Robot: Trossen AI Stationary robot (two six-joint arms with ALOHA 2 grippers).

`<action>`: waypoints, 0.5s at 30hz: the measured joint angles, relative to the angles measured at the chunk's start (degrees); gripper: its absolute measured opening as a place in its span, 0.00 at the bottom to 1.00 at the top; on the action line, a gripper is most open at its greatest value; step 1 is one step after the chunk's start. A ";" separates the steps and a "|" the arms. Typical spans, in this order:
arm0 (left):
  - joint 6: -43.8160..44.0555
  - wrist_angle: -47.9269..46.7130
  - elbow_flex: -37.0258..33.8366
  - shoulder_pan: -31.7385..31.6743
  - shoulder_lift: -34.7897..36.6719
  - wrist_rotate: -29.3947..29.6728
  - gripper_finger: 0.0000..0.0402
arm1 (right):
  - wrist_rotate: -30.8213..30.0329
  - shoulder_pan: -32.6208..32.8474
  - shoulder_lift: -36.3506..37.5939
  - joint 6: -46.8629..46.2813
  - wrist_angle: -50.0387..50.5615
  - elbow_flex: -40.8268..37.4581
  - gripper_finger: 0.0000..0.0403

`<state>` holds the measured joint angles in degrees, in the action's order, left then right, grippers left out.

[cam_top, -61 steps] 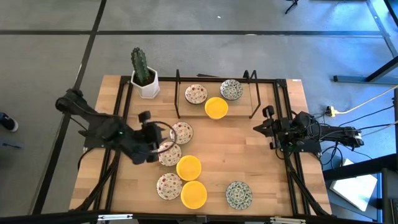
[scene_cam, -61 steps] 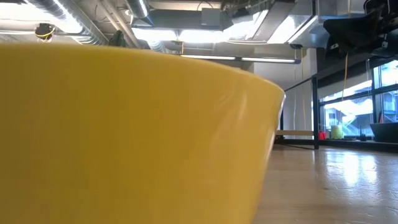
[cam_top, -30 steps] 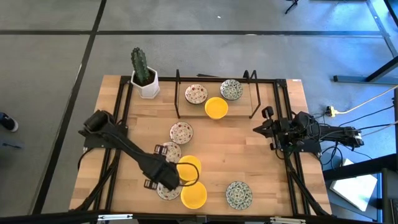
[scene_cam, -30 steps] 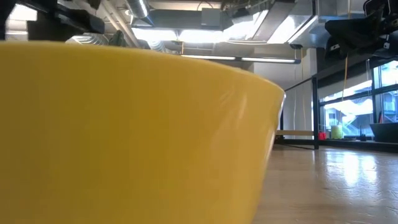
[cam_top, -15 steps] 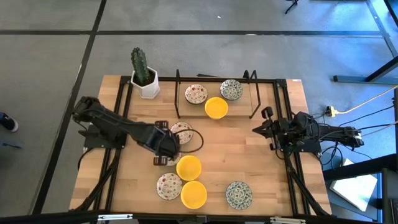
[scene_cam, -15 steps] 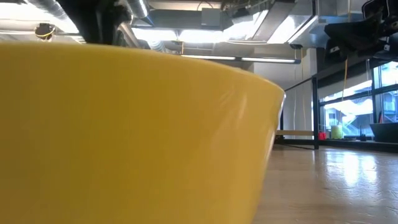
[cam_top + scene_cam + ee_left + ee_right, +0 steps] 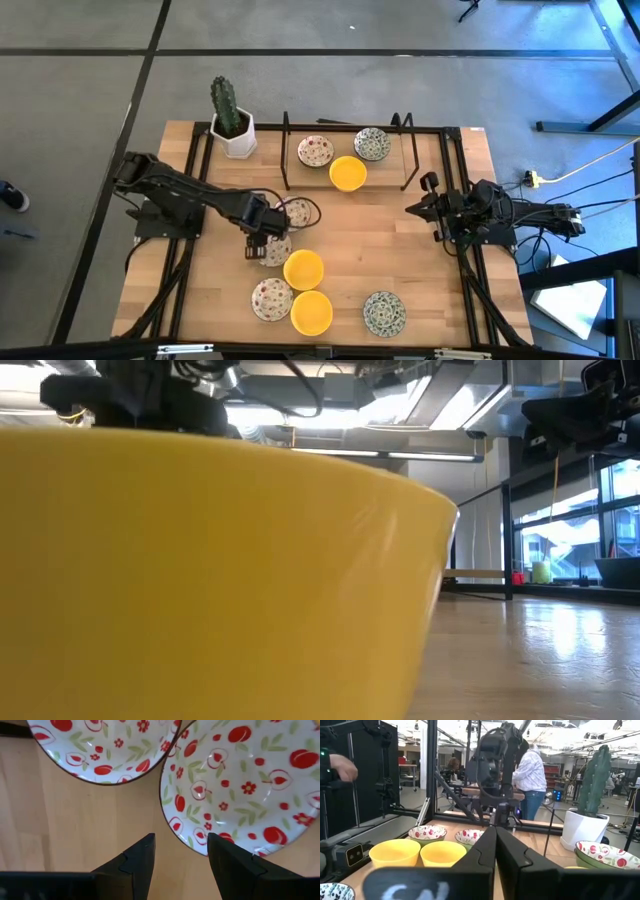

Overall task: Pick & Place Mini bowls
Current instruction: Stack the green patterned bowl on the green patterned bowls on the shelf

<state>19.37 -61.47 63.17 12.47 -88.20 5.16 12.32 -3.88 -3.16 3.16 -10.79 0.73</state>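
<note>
1. This is a robotics lab or workshop, not a home.
2. A wooden surface (image 7: 400,240) in a black metal frame stands on a grey floor (image 7: 80,90) marked with dark lines, with two dark robot arms mounted at its sides.
3. Loose cables (image 7: 570,215) trail off beside it.
4. Bare ducts and strip lights (image 7: 330,415) run overhead.
5. Beyond the surface stand other benches, metal racks and a person in a white shirt (image 7: 532,772).

Shut right end effector (image 7: 495,836) faces two yellow bowls (image 7: 420,854).
</note>
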 joint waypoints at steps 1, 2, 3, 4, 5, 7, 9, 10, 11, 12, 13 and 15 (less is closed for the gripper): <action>-0.40 0.52 -0.51 -0.22 0.00 -0.08 0.43 | -0.02 0.00 0.00 0.00 -0.02 0.00 0.03; -0.72 1.32 -1.05 -0.47 0.00 -0.11 0.43 | 0.00 0.00 0.00 0.00 -0.02 0.00 0.03; -1.07 2.36 -1.71 -0.79 0.00 -0.20 0.43 | 0.00 0.01 0.00 -0.05 -0.02 0.00 0.03; -1.33 3.06 -2.30 -1.16 -0.02 -0.22 0.43 | 0.00 0.01 0.00 -0.07 -0.02 0.00 0.03; -1.52 3.64 -2.82 -1.58 -0.02 -0.20 0.43 | -0.01 0.01 0.00 -0.07 -0.01 0.00 0.03; -1.58 5.65 -3.78 -2.29 -0.02 -0.14 0.43 | 0.00 0.00 0.00 -0.07 -0.02 0.00 0.03; -2.49 8.17 -4.76 -2.92 -0.02 -0.21 0.42 | -0.02 0.00 0.00 -0.03 -0.02 0.00 0.03; -3.25 9.33 -5.33 -3.22 -0.02 -0.23 0.42 | -0.02 0.00 0.00 0.06 -0.02 0.00 0.03; -3.94 9.93 -5.81 -3.51 -0.02 -0.33 0.42 | -0.02 0.00 0.00 0.12 -0.02 0.00 0.03; -4.48 10.38 -6.35 -3.87 -0.02 -0.38 0.42 | -0.02 0.01 0.00 0.18 -0.02 0.00 0.03; -4.60 10.33 -6.68 -4.22 -0.02 -0.38 0.42 | -0.02 0.02 0.00 0.22 -0.02 0.00 0.03; -4.60 10.41 -7.26 -4.79 -0.02 -0.37 0.41 | -0.02 0.02 0.00 0.26 -0.02 0.00 0.03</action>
<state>14.76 -51.06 55.91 7.68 -88.23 4.78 12.29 -3.86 -3.16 3.42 -10.81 0.73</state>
